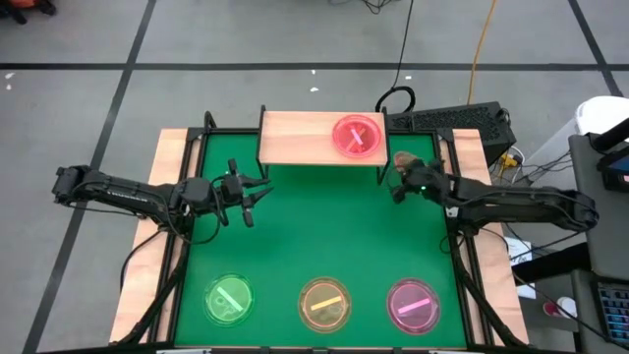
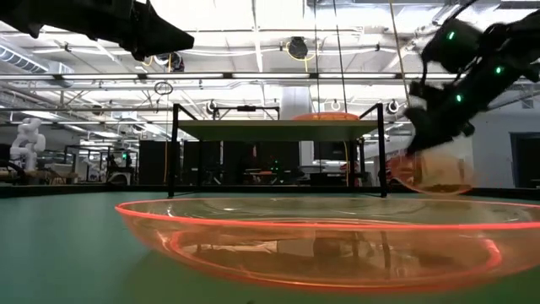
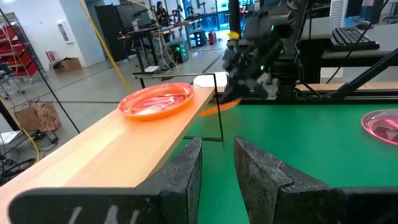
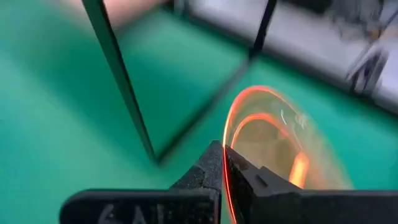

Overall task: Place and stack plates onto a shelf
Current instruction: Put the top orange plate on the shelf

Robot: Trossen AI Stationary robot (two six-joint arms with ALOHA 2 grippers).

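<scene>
Plates sit in a row along the near edge of the big green mat point(image 1: 314, 226), the side farthest from the shelf: a translucent green round plate point(image 1: 229, 299), a translucent orange-yellow round plate point(image 1: 324, 303) in the middle, and a translucent pink round plate point(image 1: 413, 303). Each shows a bright diagonal stripe across its centre. From table height the middle one fills the foreground, its rim glowing orange.

Farther in, closer to the shelf, both dark arms hang over the mat. The left gripper point(image 1: 252, 200) hovers just in front of the shelf's left end, its fingers point(image 3: 186, 168) spread apart with nothing between them. The right gripper point(image 1: 398, 183) is just off the shelf's right front corner, its jaws pressed together on the rim of a translucent orange round plate point(image 4: 273, 146). That plate is lifted clear of the mat and tilted steeply, nearly on edge, beside the shelf's thin black metal leg point(image 4: 121, 81).

Beyond them stands the small rectangular light-wood shelf point(image 1: 295, 138) on black legs, at the far edge of the mat. A stack of translucent pink-red round plates point(image 1: 356, 136) lies flat on its right half; its left half is bare wood.
</scene>
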